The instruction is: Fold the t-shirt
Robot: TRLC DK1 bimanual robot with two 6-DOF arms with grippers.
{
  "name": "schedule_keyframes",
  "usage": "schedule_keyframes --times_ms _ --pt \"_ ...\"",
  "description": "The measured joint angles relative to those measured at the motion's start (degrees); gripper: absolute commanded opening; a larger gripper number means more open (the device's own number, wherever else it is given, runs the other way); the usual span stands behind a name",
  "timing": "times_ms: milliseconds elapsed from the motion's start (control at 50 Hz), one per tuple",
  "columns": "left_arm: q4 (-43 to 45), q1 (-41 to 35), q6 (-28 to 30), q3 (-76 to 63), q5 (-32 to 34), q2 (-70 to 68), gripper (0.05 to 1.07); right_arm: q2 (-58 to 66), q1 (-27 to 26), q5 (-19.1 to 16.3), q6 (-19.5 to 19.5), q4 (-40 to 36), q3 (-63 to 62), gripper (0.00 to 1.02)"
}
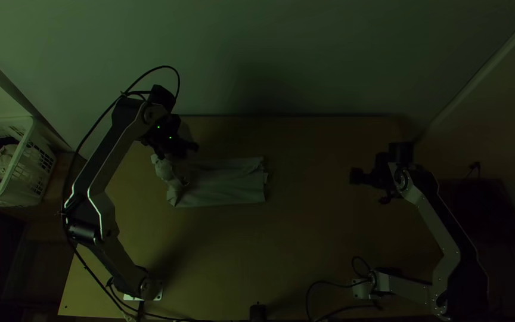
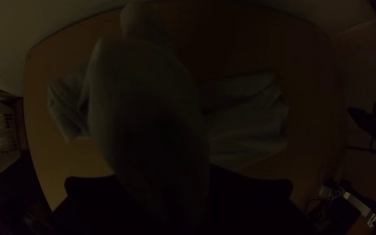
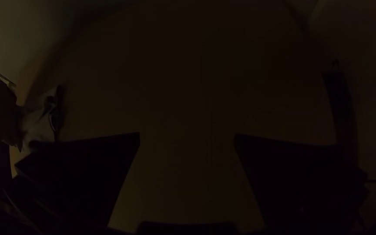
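Pale, softly creased fabric, the t-shirt (image 1: 225, 185) lies in a narrow strip on the wooden table (image 1: 239, 250), one end pinched up in the left gripper (image 1: 177, 151) beneath its bent arm; the right gripper (image 1: 369, 186) points down, wide open

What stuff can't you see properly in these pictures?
- Middle of the pale grey cloth t-shirt, left wrist view: its own raised, blurry bulge covers it.
- How the black left gripper meets the shirt, left wrist view: bulging cloth and darkness hide it.
- The rest of the pale, holey plastic basket, top view: the left edge cuts it off.
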Motion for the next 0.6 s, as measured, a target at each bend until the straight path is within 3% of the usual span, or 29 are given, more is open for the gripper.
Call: schedule_keyframes --times_ms 500,540,600 --pt "-0.96 -15.85 -7.13 11.78 -0.22 16.70 0.10 -3.04 -0.48 0.00 0.04 1.09 -5.57 0.99" --pt "-0.94 -16.90 -7.43 12.66 -0.22 17.73 0.26 -3.21 -0.46 0.00 0.07 1.07 -5.92 0.99" --pt "-0.74 -18.88 -7.78 13.75 -0.22 19.45 0.74 -3.56 -0.46 0.00 0.28 1.38 -6.56 0.99"
